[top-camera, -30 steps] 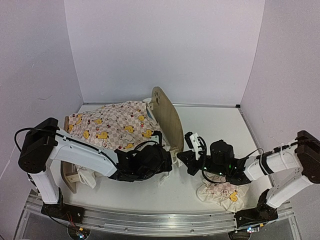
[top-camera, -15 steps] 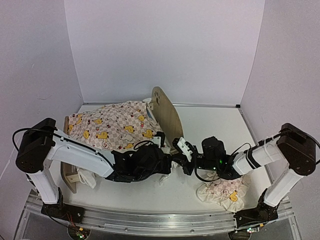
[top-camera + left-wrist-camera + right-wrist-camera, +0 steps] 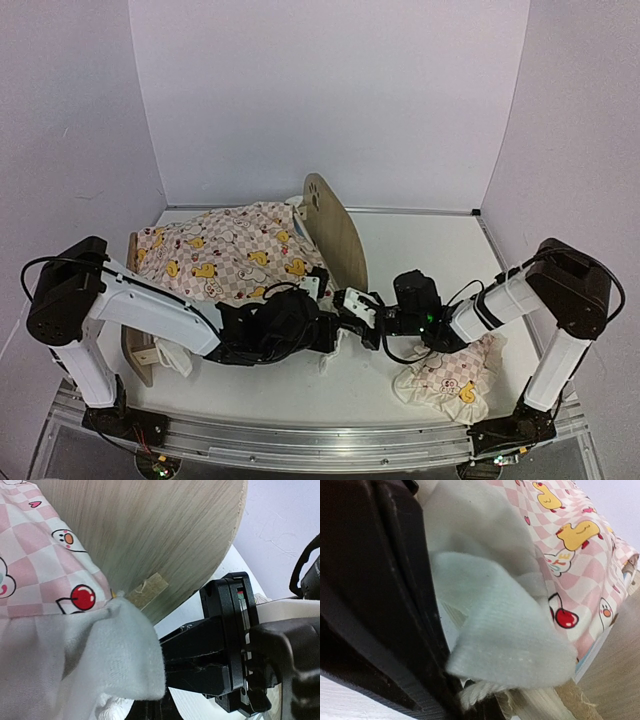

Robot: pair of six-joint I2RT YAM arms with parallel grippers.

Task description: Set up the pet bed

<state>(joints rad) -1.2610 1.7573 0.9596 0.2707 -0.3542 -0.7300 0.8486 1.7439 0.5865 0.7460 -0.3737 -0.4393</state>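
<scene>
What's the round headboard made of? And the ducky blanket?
Headboard: looks like light wood with a matte finish; fine grain lines run across it. Blanket: soft printed cloth, maybe cotton; it wrinkles and drapes, and its underside is plain, fuzzy white.

white table: pet bed left of centre, frilled pillow near right.

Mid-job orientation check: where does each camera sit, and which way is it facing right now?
Top: above and behind the bases, looking down on the table; left arm and right arm show.
Left wrist: low by the headboard, facing the right gripper; own fingers unclear.
Right wrist: close on the quilt; a black gripper part fills its left.
Both wrist views share the white frill.
</scene>
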